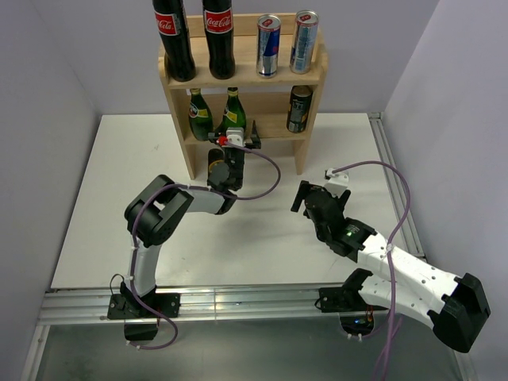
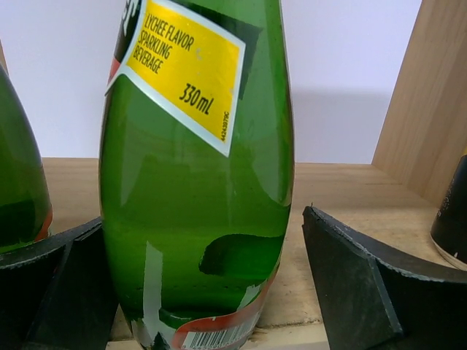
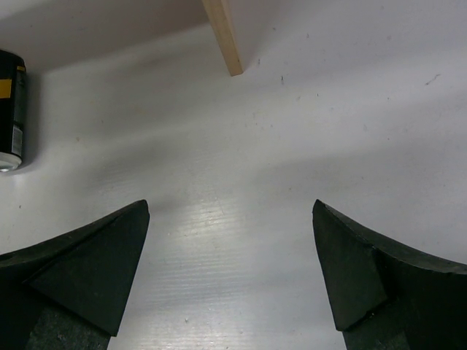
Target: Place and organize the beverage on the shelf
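The light wood shelf (image 1: 305,151) stands at the back of the table. Its top tier holds two Coca-Cola bottles (image 1: 173,40) and two Red Bull cans (image 1: 268,45). Its lower tier holds two green bottles and a dark can (image 1: 298,109). My left gripper (image 1: 238,132) is open and reaches into the lower tier around the right green bottle (image 1: 233,107). In the left wrist view this bottle (image 2: 197,146) stands on the shelf board (image 2: 350,197), with a gap to my right finger (image 2: 350,277). My right gripper (image 1: 313,192) is open and empty over the table.
The other green bottle (image 2: 18,175) stands close on the left, and the dark can (image 2: 452,219) on the right by the side panel (image 2: 430,95). The right wrist view shows the white table (image 3: 328,131), a shelf leg (image 3: 222,36) and the dark can (image 3: 11,109).
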Controlling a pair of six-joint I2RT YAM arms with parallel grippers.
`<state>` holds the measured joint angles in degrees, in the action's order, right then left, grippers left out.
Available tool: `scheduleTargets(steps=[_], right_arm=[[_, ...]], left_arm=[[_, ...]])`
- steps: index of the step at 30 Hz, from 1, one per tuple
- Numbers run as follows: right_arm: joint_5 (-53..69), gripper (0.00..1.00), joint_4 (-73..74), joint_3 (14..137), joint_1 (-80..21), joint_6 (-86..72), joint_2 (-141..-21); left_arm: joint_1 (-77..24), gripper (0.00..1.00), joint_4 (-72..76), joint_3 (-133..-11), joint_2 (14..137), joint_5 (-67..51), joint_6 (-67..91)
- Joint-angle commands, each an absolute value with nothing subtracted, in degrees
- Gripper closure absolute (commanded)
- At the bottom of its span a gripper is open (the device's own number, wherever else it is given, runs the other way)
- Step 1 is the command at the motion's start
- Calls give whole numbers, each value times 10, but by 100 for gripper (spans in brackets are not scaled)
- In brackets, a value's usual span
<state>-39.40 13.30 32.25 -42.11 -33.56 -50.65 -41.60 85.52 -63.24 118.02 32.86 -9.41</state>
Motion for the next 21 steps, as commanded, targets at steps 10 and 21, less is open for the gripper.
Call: scheduleTargets(steps=[10,21], right_arm=[[-394,0,126,316,-417,-348,-485],[-392,0,144,307,-417,-356,-447]], left_arm=[[-424,1,1016,-564,1207,377,-39],[-437,1,1027,-529,1174,410,-65]])
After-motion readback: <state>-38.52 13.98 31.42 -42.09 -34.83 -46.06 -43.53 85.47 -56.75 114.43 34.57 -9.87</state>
